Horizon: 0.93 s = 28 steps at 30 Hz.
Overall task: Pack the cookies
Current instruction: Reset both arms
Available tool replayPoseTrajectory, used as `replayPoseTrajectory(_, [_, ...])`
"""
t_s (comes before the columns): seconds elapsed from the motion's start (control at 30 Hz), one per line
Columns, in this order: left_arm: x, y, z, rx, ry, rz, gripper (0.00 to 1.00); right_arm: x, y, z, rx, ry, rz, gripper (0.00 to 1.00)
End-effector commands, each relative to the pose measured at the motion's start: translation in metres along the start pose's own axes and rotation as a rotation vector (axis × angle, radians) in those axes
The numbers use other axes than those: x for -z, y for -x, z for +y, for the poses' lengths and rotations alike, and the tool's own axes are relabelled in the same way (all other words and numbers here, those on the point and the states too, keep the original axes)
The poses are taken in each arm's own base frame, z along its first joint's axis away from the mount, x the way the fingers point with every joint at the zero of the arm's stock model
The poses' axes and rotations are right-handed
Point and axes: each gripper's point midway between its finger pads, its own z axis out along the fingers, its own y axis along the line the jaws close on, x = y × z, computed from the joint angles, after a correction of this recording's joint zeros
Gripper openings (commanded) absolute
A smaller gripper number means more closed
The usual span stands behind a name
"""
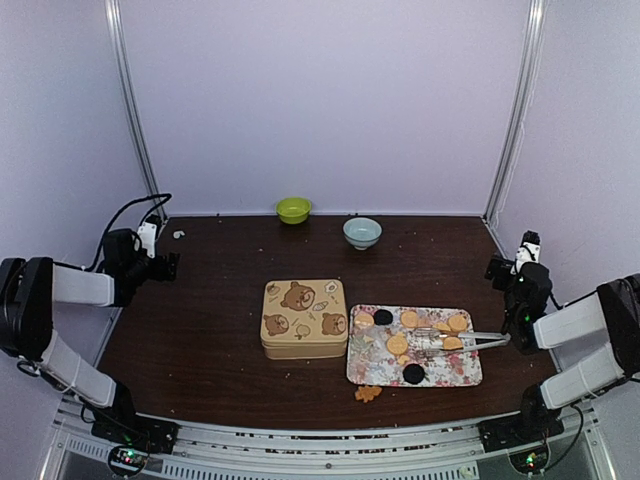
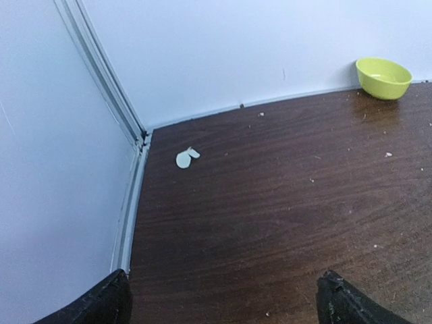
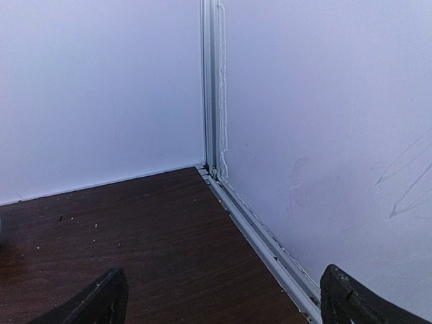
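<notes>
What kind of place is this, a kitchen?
Probably not a kitchen; it looks like a robot testing booth. Plain white walls on metal posts box in a dark table. A left arm and a right arm are bolted at its near edge. Cookies lie on a tray.

1. Table (image 1: 220, 300) — dark wood grain, faint sheen, speckled with crumbs.
2. Tin (image 1: 304, 317) — smooth printed lid, satin.
3. Green bowl (image 1: 293, 209), twelve o'clock from the tin: glossy, plastic-looking.
4. Tongs (image 1: 470, 341) on the tray (image 1: 450, 372), three o'clock: bright metal.
5. Cookies (image 1: 409, 319): matt.
</notes>
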Motion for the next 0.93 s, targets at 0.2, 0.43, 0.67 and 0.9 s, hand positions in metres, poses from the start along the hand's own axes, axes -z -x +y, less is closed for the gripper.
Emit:
replayPoseTrajectory(0.2, [0.041, 0.016, 0.006, 0.011, 0.085, -0.310, 0.98, -0.003, 0.007, 0.006, -0.022, 0.035, -0.025, 1.00])
replayPoseTrajectory(0.43, [0.039, 0.013, 0.012, 0.034, 0.097, -0.292, 0.98, -0.001, 0.008, 0.005, -0.018, 0.036, -0.039, 1.00])
replayPoseTrajectory(0.67, [0.038, 0.013, 0.012, 0.035, 0.096, -0.287, 0.98, -0.001, 0.008, 0.006, -0.018, 0.039, -0.037, 1.00])
replayPoseTrajectory(0.9, [0.038, 0.014, 0.012, 0.035, 0.097, -0.289, 0.98, -0.001, 0.008, 0.006, -0.017, 0.038, -0.036, 1.00])
